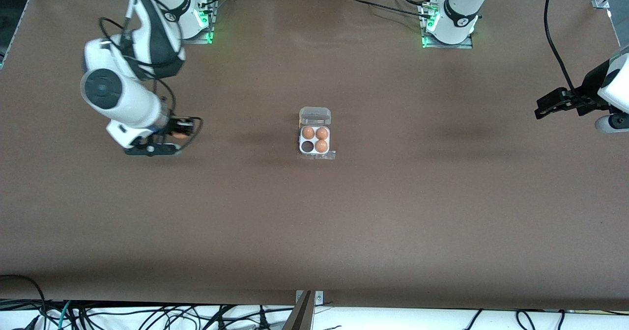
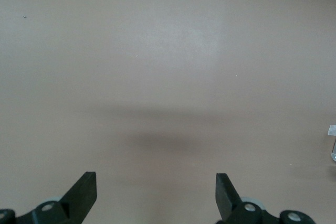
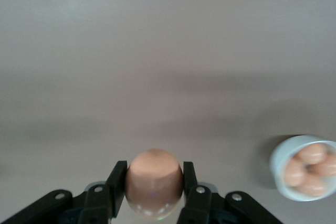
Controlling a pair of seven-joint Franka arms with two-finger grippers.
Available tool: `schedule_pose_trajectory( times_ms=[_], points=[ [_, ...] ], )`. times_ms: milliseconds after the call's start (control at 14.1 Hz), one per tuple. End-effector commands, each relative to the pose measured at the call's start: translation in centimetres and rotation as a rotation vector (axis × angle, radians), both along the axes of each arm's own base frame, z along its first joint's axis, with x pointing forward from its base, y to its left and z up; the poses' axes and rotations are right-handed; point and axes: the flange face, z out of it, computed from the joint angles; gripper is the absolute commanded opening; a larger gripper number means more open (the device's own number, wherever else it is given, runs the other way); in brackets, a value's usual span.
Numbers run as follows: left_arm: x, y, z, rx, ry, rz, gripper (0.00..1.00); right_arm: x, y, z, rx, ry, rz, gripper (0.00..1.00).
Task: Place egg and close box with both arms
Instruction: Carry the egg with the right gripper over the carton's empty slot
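Observation:
The box [image 1: 314,146] sits mid-table, its clear lid [image 1: 315,116] hinged open on the side toward the robot bases. Three brown eggs [image 1: 321,146] fill three of its cells, and the cell [image 1: 307,147] nearer the front camera toward the right arm's end is empty. My right gripper [image 1: 177,134] hangs over bare table toward the right arm's end, shut on a brown egg [image 3: 154,182] between its fingers [image 3: 116,179]. My left gripper [image 1: 540,110] waits open and empty over the table at the left arm's end; its fingers [image 2: 84,192] stand wide apart.
A round white bowl [image 3: 277,174] holding several brown eggs shows in the right wrist view, on the table close to the right gripper. A corner of the clear box [image 2: 332,142] shows at the edge of the left wrist view. Brown table surface [image 1: 393,212] lies all around.

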Motion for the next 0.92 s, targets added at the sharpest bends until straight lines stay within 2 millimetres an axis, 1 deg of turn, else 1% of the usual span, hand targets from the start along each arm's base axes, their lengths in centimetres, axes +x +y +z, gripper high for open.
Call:
schedule_pose_trajectory(
  times_ms=[0, 142, 354, 496, 567, 708, 850],
  points=[
    [-0.1, 0.1, 0.5, 0.008, 0.002, -0.016, 1.0, 1.4, 7.3, -1.2, 0.014, 0.011, -0.125, 0.17],
    [-0.1, 0.1, 0.5, 0.008, 0.003, -0.016, 1.0, 1.4, 12.2, -2.1, 0.022, -0.001, -0.161, 0.17],
    [-0.1, 0.1, 0.5, 0.008, 0.002, -0.016, 1.0, 0.6, 19.5, -4.6, 0.017, -0.005, -0.229, 0.17],
    [-0.1, 0.0, 0.5, 0.008, 0.003, -0.017, 1.0, 0.1, 23.1, -5.9, 0.02, -0.008, -0.263, 0.17],
    [-0.1, 0.0, 0.5, 0.008, 0.003, -0.017, 1.0, -0.2, 24.7, -6.5, 0.028, -0.02, -0.276, 0.18],
    [-0.1, 0.1, 0.5, 0.008, 0.003, -0.016, 1.0, -0.7, 26.5, -7.7, 0.063, -0.048, -0.274, 0.19],
    [-0.1, 0.0, 0.5, 0.01, 0.003, -0.017, 1.0, -1.1, 27.5, -8.4, 0.084, -0.051, -0.27, 0.19]
  ],
)
